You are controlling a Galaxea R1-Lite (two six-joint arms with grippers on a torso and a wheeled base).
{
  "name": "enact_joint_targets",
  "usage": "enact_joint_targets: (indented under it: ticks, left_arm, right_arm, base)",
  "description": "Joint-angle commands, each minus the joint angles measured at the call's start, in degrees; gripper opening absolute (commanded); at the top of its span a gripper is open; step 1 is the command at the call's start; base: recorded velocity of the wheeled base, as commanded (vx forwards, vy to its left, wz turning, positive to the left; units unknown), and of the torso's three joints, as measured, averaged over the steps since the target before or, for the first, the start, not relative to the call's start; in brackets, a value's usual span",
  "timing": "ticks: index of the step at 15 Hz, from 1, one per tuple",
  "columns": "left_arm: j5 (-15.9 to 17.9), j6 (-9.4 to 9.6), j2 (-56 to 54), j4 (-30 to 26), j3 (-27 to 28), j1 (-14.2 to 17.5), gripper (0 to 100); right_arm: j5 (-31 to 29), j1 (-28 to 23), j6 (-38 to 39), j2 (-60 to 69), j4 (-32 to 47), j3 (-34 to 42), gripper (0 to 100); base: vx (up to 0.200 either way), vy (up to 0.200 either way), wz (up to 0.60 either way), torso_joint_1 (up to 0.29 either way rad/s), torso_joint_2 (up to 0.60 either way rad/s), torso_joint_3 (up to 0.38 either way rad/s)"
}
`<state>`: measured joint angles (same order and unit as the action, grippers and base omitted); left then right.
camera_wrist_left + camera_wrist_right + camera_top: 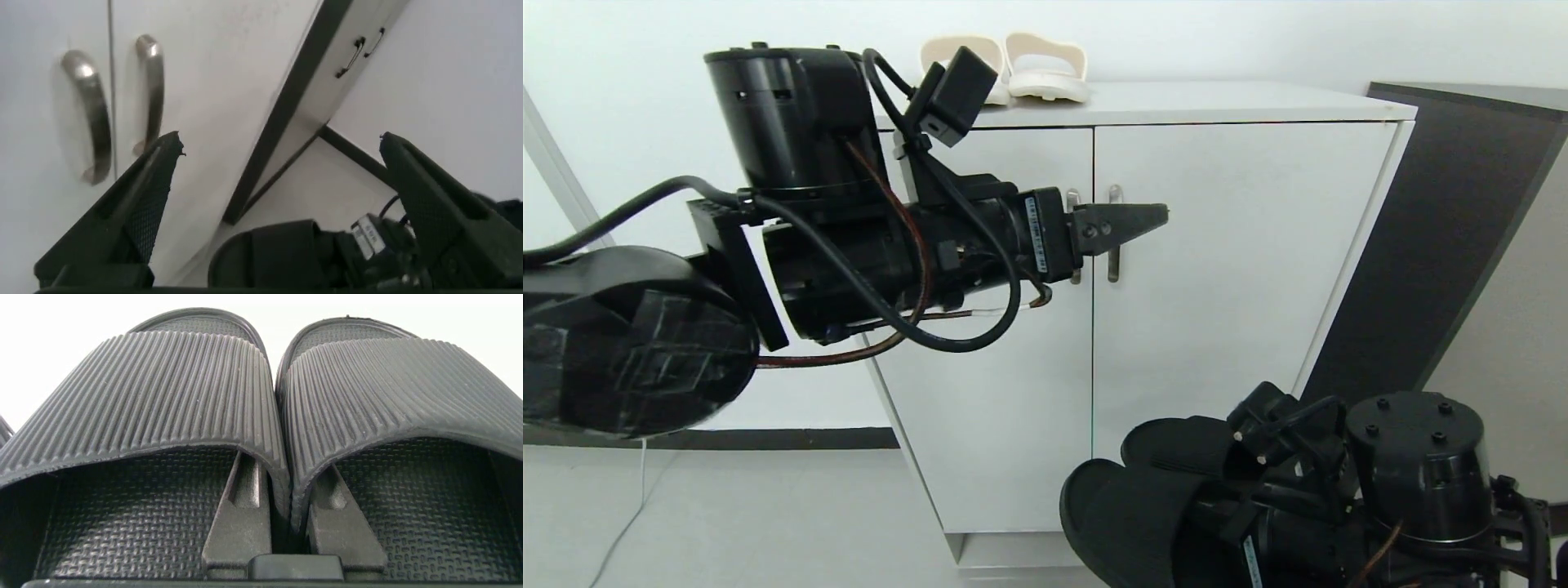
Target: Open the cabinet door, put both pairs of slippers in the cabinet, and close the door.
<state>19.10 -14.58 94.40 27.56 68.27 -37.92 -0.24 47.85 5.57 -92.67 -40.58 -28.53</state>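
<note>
The left pincer (1160,215) stands wide, level with the two handles (1114,237) at the seam of the closed cabinet (1233,245) (around neither yet). The right pincer (288,514) clamps the black slippers (1127,498) low before the right door. That door could strike them as it swings, I judge. The white slippers (1045,69) sit on the cabinet's top; open floor lies left.
</note>
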Motion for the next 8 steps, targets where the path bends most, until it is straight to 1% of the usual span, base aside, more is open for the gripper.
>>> enact_joint_targets:
  ticks: [1,2,3,4,5,8]
  left_arm:
    - [0.8,-1.15,2.7,-0.5,3.0,-1.5,100]
    - [1.1,-1.59,3.3,-0.7,4.0,-1.6,100]
    - [1.5,-3.09,4.6,-1.0,5.6,-1.6,100]
    - [2.5,-4.40,4.9,-1.1,5.8,-1.5,100]
    - [3.4,-4.76,5.0,-1.3,5.9,-1.5,100]
    - [3.6,-4.76,5.7,-2.9,6.8,-1.4,100]
  right_arm:
    - [0.0,0.1,0.0,-0.1,0.0,0.1,0]
    - [0.0,0.1,0.0,-0.1,0.0,0.1,0]
    - [0.0,0.1,-0.1,-0.1,0.0,0.1,0]
    - [0.0,0.1,-0.1,-0.2,0.0,0.2,0]
    - [0.0,0.1,-0.1,-0.3,0.0,0.2,0]
    - [0.1,0.1,-0.2,-0.3,0.0,0.3,0]
  base:
    - [0.000,0.000,0.00,0.000,0.00,0.000]
    - [0.000,0.000,0.00,0.000,0.00,0.000]
    - [0.000,0.000,0.00,0.000,0.00,0.000]
    - [0.000,0.000,0.00,0.000,0.00,0.000]
    - [0.000,0.000,0.00,0.000,0.00,0.000]
    - [0.000,0.000,0.00,0.000,0.00,0.000]
